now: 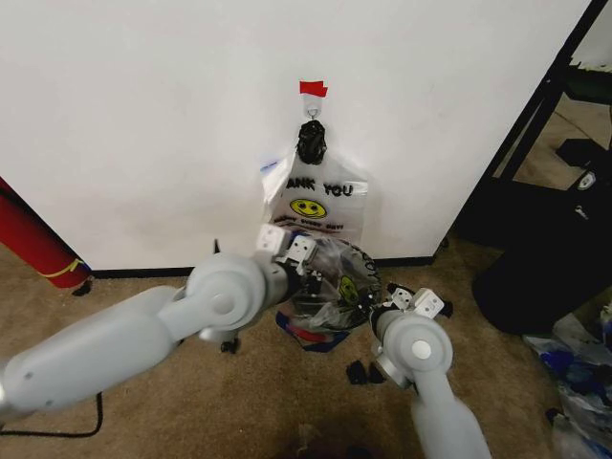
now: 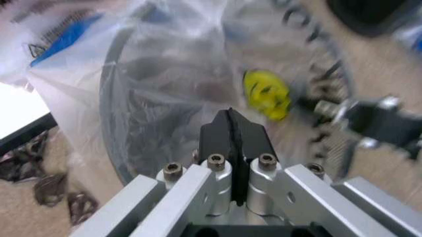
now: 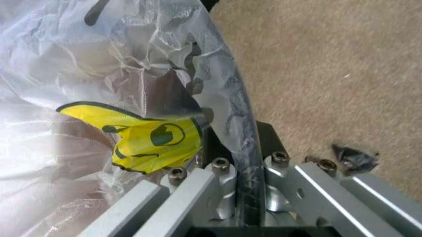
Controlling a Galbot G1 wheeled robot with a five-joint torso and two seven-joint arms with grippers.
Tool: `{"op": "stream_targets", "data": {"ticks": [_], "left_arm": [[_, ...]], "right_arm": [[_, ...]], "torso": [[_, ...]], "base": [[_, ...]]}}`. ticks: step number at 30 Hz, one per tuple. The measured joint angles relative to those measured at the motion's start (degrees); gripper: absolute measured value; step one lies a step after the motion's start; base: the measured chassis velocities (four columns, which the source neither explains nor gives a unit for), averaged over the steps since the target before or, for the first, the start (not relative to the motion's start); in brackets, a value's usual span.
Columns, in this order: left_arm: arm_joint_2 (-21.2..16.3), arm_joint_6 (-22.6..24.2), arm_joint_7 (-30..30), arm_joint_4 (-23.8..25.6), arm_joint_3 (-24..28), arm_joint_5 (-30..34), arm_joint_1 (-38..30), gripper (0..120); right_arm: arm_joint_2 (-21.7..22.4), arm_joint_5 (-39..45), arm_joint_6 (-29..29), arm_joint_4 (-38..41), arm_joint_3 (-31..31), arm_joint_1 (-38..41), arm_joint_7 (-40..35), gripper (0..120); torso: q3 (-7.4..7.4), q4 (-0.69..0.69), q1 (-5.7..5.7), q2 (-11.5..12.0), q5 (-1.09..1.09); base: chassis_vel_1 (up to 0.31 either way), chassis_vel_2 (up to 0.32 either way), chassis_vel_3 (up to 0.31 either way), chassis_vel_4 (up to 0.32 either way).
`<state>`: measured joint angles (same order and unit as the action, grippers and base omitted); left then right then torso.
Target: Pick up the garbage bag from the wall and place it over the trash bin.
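1. You are looking down at a white wall (image 1: 143,115) with a black baseboard; a hook (image 1: 313,112) sits just under a piece of red tape (image 1: 313,89).
2. A white "THANK YOU" bag (image 1: 320,203) with a yellow smiley is hanging from that hook, above the bin (image 1: 330,330).
3. The bin is standing on the carpet (image 1: 143,402) close to the wall, between your two grippers, and a see-through bag (image 2: 171,74) with a yellow smiley print is lying crumpled over and inside its mouth. Blue printed patches are showing on the plastic at the bin's far side in the left wrist view.
4. Your left gripper (image 2: 232,129) is reaching over the bin's opening, its black fingers pressed together with nothing seen between them.
5. Your right gripper (image 3: 245,148) is sitting at the bin's right edge, clamping the dark rim together with the plastic draped over it.
6. Small dark scraps (image 1: 363,373) are lying on the carpet near the right arm.
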<state>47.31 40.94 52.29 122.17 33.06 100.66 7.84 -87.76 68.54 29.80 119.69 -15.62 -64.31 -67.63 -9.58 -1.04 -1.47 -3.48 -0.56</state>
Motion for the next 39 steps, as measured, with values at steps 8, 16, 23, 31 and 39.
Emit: {"op": "stream_targets", "data": {"ticks": [8,16,23,31,39], "left_arm": [[8.8,1.4,2.9,-8.8,11.1,2.8,-7.4,0],[16.4,1.4,3.9,-18.0,13.7,1.7,-6.4,0],[18.7,1.3,3.2,-24.1,16.2,-1.3,-6.3,0],[20.4,1.3,2.5,-29.8,19.5,-4.5,-6.3,0],[21.9,1.2,1.3,-34.1,21.1,-7.5,-6.3,0]], "right_arm": [[-0.2,-3.4,0.1,-1.0,0.0,0.3,-0.1,0],[-1.3,-3.5,0.1,-1.7,0.3,1.1,0.0,0],[-1.6,-3.8,0.1,-1.8,0.7,1.0,0.6,0],[-1.4,-3.9,0.0,-1.2,0.8,0.0,1.4,0],[-1.4,-4.1,-0.1,-0.3,1.2,-0.5,1.8,0]], "torso": [[0.00,0.00,0.00,0.0,-0.01],[0.00,0.01,0.00,0.0,-0.02],[0.00,0.00,0.00,0.0,-0.02],[0.00,0.00,0.00,0.0,-0.02],[0.00,0.00,0.01,0.0,-0.02]], "base": [[0.000,0.000,0.000,0.000],[0.000,0.000,0.000,0.000],[0.000,0.000,0.000,0.000],[0.000,0.000,0.000,0.000],[0.000,0.000,0.000,0.000]]}}
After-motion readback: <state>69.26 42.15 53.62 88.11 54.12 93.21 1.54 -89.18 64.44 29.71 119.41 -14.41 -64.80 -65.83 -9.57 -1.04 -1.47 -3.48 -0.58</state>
